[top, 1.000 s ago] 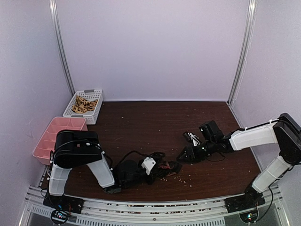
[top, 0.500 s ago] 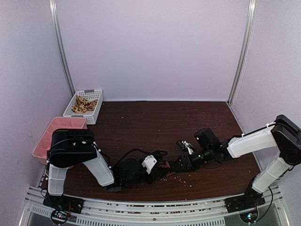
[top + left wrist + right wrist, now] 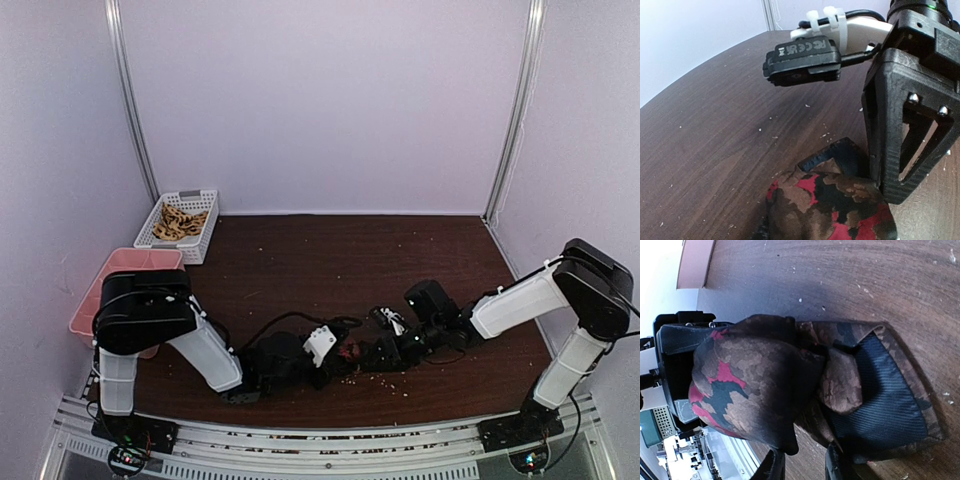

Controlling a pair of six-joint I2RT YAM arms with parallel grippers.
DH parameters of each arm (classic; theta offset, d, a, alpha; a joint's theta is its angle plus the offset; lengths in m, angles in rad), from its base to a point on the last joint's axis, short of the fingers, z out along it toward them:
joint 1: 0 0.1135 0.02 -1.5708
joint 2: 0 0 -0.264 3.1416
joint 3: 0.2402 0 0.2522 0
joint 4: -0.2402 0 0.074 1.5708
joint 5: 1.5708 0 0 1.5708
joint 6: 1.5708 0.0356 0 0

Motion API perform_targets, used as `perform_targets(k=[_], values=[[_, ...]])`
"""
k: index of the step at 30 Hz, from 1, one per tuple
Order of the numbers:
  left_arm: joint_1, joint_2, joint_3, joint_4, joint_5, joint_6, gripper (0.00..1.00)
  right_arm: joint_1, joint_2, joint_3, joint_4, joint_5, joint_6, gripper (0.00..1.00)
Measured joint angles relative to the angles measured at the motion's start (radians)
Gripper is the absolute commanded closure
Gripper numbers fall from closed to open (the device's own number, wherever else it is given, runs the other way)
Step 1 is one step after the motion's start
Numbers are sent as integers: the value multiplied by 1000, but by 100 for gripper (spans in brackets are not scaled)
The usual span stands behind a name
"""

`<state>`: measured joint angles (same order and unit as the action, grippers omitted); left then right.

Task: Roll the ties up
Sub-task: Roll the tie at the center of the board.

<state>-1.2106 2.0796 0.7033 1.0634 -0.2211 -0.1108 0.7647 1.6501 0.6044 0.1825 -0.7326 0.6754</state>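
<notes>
One tie (image 3: 755, 380), half rolled into a brown-and-red wad, at the near middle of the table (image 3: 300, 260), between both claws. Left claw (image 3: 338, 353) is clamped on the wad. The tie's loose, dark-lined end lies flat on the wood. Right claw (image 3: 802, 467) is right at that end, fingers (image 3: 771, 467) nearly together. Can't tell if they're pinching cloth.

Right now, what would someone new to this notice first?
Both arms meet near the front of the table over a half-rolled tie, brown camouflage with red patches. The left gripper holds the roll, with the right gripper close beside it. A white basket of ties stands far left.
</notes>
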Motion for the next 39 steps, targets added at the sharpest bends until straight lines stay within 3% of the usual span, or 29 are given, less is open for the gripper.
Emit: perform_targets(k=[10, 19, 24, 30, 39], values=[[27, -15, -25, 14, 150, 46, 65, 8, 18, 13, 4, 12, 0, 83], [63, -15, -40, 35, 283, 55, 73, 10, -2, 14, -20, 26, -17, 80], [79, -12, -40, 39, 353, 64, 76, 8, -5, 32, -55, 27, -26, 76], [98, -8, -40, 46, 416, 76, 72, -6, -4, 43, -77, 26, -48, 71], [99, -8, -7, -8, 449, 114, 75, -32, -18, 54, -131, 22, -70, 50]])
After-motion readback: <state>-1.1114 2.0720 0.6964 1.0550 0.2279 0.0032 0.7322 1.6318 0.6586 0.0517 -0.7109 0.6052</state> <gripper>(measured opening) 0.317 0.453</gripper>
